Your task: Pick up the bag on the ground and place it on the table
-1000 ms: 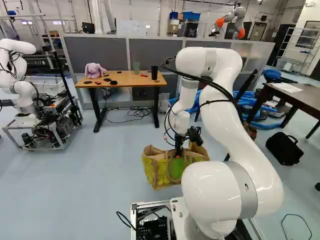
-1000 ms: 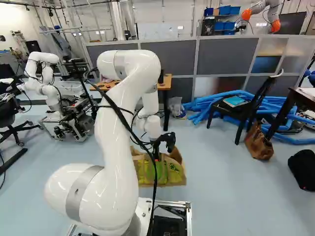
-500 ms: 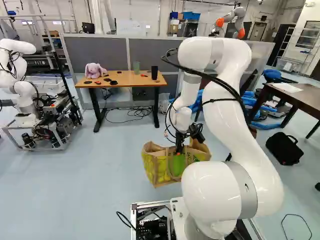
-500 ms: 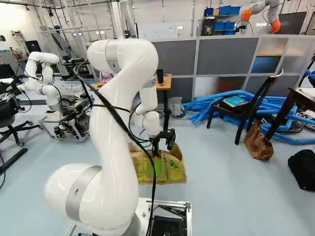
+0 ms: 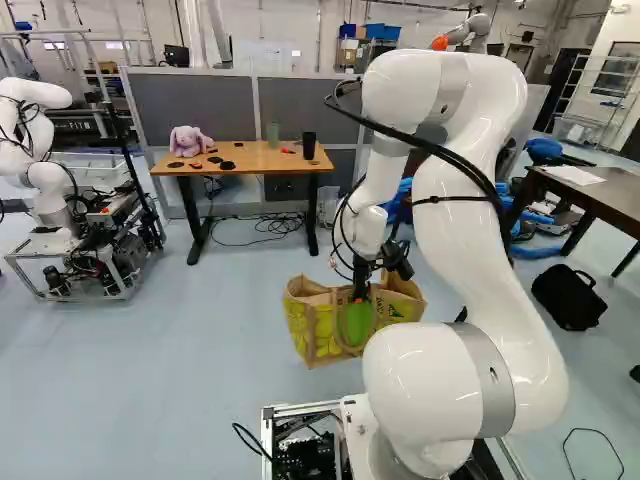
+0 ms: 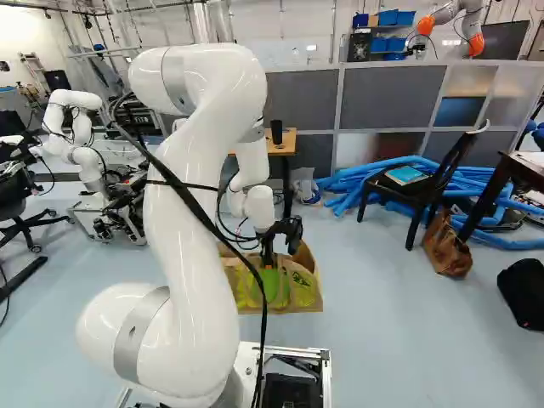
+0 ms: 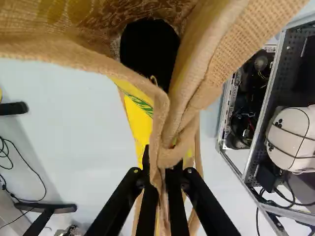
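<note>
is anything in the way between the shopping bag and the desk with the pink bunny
Nothing visible stands between the bag and the wooden table; some cables lie beneath it. On top, the dark cup and pink bunny might crowd the landing spot.

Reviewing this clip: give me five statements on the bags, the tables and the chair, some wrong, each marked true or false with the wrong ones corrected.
1. The pincer is shut on the yellow and tan bag. True.
2. The yellow and tan bag stands on the wooden table. False: the pincer holds it, nearer the base than the wooden table.
3. A teal book lies on the dark chair. True.
4. The black bag rests on the dark table. False: it lies on the floor.
5. A pink plush rabbit sits on the wooden table. True.
</note>
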Controlling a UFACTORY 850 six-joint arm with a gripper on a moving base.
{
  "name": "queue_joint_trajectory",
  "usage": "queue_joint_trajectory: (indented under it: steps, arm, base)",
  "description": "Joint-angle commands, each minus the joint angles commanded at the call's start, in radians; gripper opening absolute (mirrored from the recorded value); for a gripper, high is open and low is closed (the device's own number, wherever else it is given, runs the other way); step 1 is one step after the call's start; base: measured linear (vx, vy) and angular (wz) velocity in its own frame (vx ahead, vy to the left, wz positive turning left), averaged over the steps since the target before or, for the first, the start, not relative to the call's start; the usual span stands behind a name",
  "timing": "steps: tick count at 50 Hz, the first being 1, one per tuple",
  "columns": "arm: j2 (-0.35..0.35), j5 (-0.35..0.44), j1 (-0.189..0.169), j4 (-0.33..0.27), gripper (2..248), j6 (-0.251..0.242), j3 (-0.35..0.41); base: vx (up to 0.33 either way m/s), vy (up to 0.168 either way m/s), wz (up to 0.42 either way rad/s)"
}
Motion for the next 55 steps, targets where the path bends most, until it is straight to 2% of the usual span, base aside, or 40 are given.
queue_joint_trajectory:
  steps: [26,55]
  arm:
    - [0.119,0.0,0.001,0.0,23,0.0,0.061]
    - [0.233,0.0,0.005,0.0,23,0.0,0.09]
  base:
    - [0.0,0.0,0.0]
    - [0.0,0.0,0.0]
